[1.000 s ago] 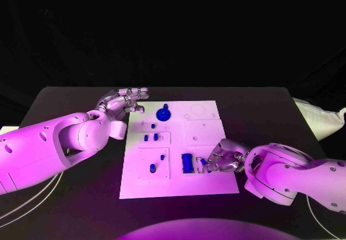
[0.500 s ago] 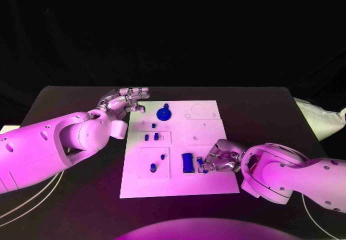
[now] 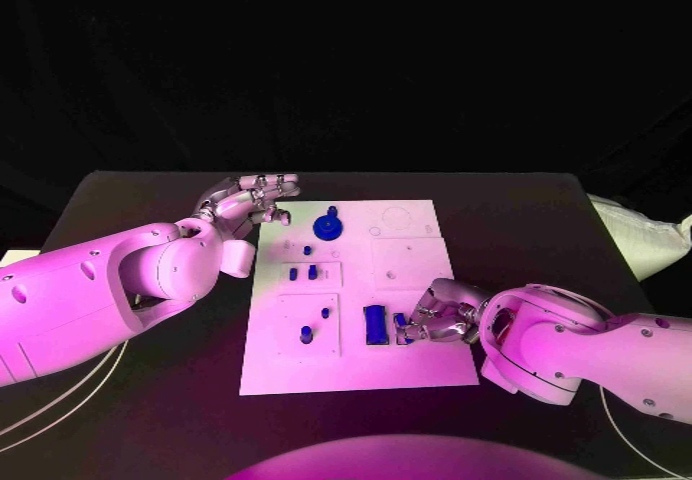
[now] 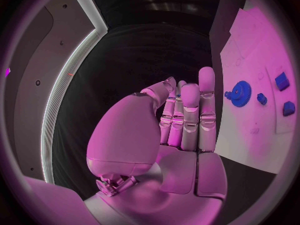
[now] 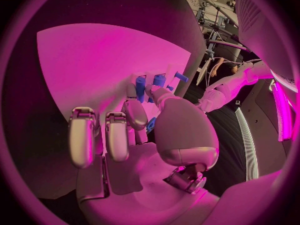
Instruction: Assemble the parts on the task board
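A: Surface status?
B: The task board (image 3: 411, 365) is lying mid-table (image 3: 144, 210); black margins are flanking it.
A: Hands?
B: The right hand (image 3: 440, 315) is pinching a small blue part (image 3: 402, 324) beside the long blue block (image 3: 375, 325). The left hand (image 3: 245, 203) is hovering with fingers extended, holding nothing, at the board's far-left edge.

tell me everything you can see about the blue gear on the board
The gear is a deep blue toothed disc, plastic by its look, with a raised hub at its centre and a small blue knob beside its far rim. It lies flat at the far left of the white board, alone, apart from the other blue parts. Nothing touches it: the left hand is at the board's far left edge, beside it, fingers straight in the wrist view.
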